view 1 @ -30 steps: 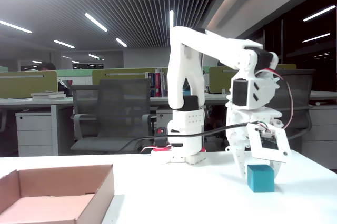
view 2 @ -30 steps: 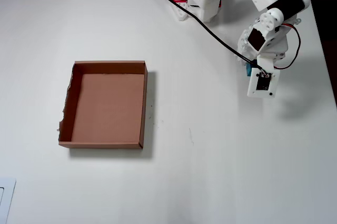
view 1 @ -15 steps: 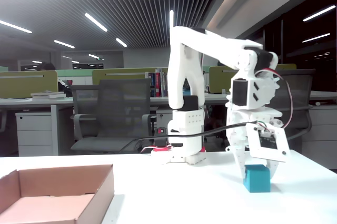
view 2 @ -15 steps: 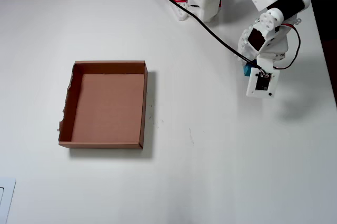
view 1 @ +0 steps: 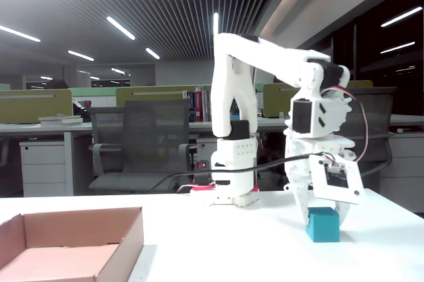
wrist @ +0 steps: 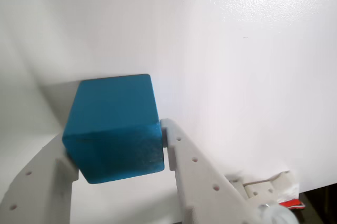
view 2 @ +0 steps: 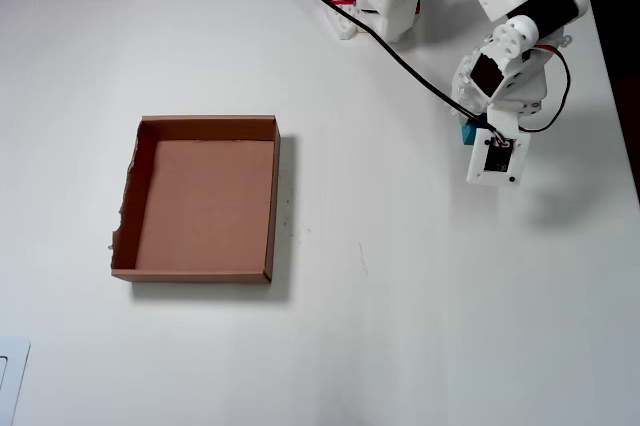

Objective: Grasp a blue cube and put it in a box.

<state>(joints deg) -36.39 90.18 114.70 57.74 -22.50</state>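
White table [view 2: 400, 296]; blue cube [wrist: 113, 126] between gripper [wrist: 118, 145] jaws, touching.

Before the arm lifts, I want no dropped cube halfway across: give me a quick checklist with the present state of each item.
1. Blue cube sits between the fingers of the gripper: ok, one finger on each side in the wrist view.
2. Both fingers pressing the cube: cannot tell; they look in contact, but the grip's firmness does not show.
3. Cube resting on the table: ok, not yet lifted in the fixed view.
4. Box empty and open: ok.
5. Path to the box free: ok, bare table between in the overhead view.
6. Cable clear of the cube: ok.
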